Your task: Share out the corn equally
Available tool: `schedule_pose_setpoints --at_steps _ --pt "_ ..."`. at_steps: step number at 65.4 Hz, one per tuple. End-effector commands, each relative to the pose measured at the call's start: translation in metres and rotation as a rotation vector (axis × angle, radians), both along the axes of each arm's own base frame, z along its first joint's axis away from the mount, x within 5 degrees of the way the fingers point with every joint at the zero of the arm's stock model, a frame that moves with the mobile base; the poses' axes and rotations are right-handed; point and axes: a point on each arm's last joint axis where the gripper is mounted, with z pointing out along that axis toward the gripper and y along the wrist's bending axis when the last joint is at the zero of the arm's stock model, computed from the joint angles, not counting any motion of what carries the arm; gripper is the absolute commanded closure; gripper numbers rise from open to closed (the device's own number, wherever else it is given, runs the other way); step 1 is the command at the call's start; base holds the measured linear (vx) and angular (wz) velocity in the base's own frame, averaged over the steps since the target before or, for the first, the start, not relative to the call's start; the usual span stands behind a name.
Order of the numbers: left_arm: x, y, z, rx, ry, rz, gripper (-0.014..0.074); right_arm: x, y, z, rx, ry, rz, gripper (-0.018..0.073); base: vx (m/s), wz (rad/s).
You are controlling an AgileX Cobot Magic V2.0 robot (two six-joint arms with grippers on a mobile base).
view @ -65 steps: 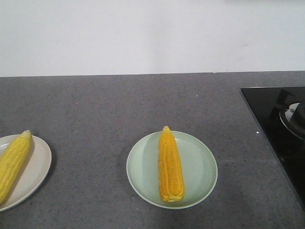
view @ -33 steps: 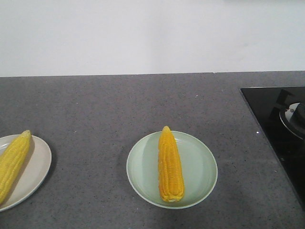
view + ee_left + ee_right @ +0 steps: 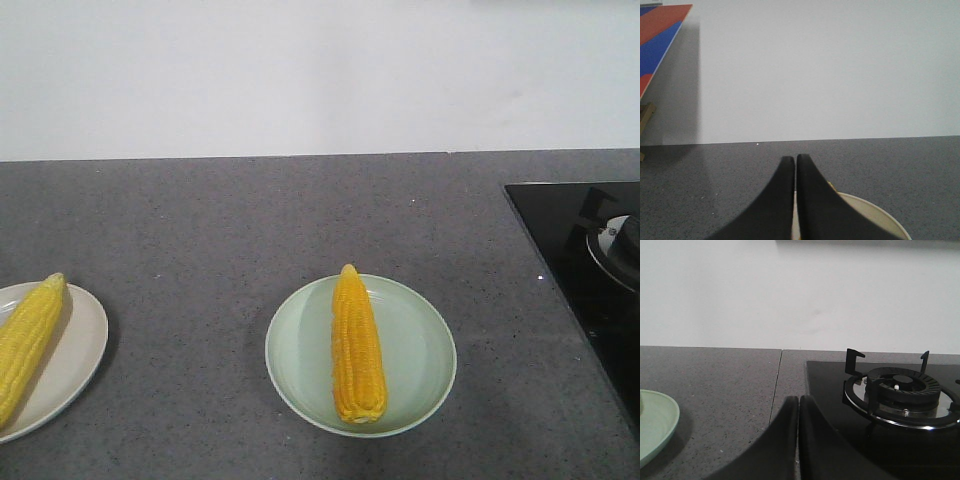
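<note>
In the front view a deep golden cob of corn (image 3: pixel 358 346) lies lengthwise on a pale green plate (image 3: pixel 420 345) at the centre of the grey counter. A paler yellow cob (image 3: pixel 28 340) rests on a cream plate (image 3: pixel 75 355) at the left edge, partly cut off. Neither arm shows in the front view. The left gripper (image 3: pixel 795 160) is shut with nothing held, hovering over the cream plate (image 3: pixel 875 217), where a sliver of corn (image 3: pixel 830 185) peeks past a finger. Over the counter, by the hob's edge, the right gripper (image 3: pixel 798 399) is shut and empty; the green plate (image 3: pixel 657 425) lies to its left.
A black glass hob (image 3: pixel 590 270) with a gas burner (image 3: pixel 900 390) fills the counter's right side. A white wall runs behind the counter (image 3: pixel 250 220). A red and blue panel (image 3: pixel 660 35) hangs at the far left in the left wrist view.
</note>
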Motion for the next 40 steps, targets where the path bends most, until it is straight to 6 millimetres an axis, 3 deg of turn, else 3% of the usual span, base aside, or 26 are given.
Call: schedule_pose_setpoints --at_steps 1,40 --pt "-0.0017 0.0003 0.0032 -0.011 -0.079 0.001 0.0603 -0.0003 0.0004 0.0050 0.003 -0.078 0.004 0.0570 0.00 0.00" --pt "-0.0017 0.0003 0.0032 -0.011 -0.079 0.001 0.0603 -0.0004 0.0004 0.0053 0.001 -0.078 0.004 0.0570 0.00 0.00"
